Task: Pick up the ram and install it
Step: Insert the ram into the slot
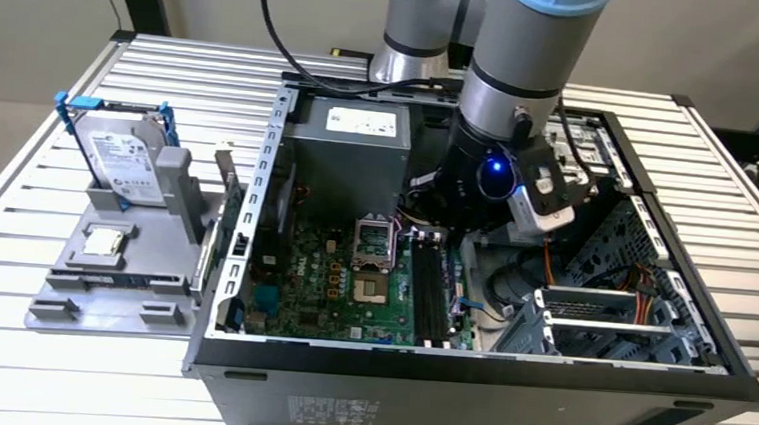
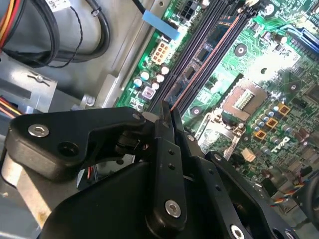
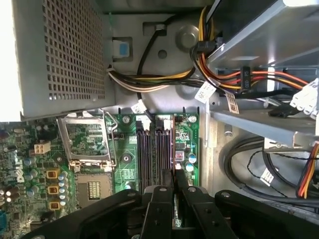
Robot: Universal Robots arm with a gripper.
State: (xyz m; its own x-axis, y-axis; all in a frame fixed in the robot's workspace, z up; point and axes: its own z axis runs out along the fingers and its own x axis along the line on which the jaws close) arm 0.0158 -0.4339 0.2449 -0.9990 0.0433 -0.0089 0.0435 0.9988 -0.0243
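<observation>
While partly hidden, ram pinched edge-on between fingers over motherboard slots.

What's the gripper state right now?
Gripper: shut on the ram, which stands edge-on over the black slots on the motherboard.

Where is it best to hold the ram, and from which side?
By its long upper edge, from above, pinching the two flat faces: the ram stands on edge among the black slots, as the gripper seems to hold it.
</observation>
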